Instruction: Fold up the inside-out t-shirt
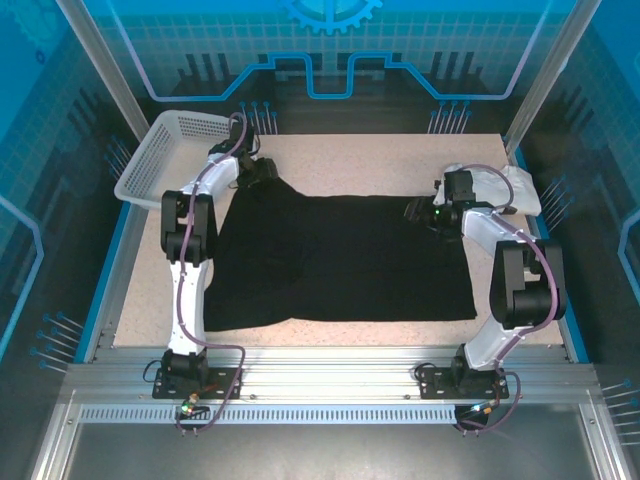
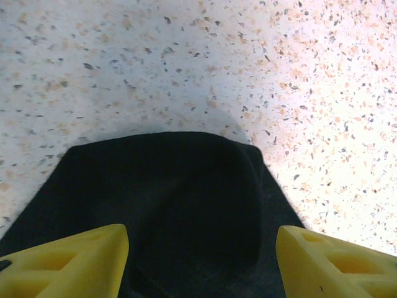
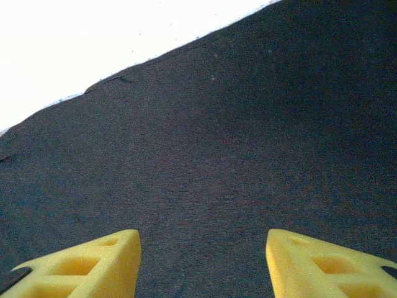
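Seen from above, a white mesh basket (image 1: 172, 152) stands at the ten o'clock corner of the speckled table (image 1: 350, 155). Just to its three o'clock the left hand (image 1: 262, 172) is low over the eleven o'clock corner of the black t-shirt (image 1: 340, 255). The shirt lies spread flat across the middle of the table, a broad dark sheet with its near hem toward six o'clock. In the left wrist view the two yellow fingers (image 2: 68, 261) stand well apart, and a rounded tip of black cloth (image 2: 167, 198) lies on the table between and beneath them, pointing to twelve o'clock. Nothing is pinched there.

At the shirt's one o'clock corner the right hand (image 1: 420, 212) hovers over the cloth. Its wrist view shows its yellow fingers (image 3: 80, 264) also spread apart, closed on nothing. Plain black fabric (image 3: 205, 155) lies below them, and the cloth's edge runs slantwise from nine o'clock up to one o'clock against the bright table. A white garment (image 1: 512, 185) lies at the table's two o'clock, just past the right hand and partly behind that arm
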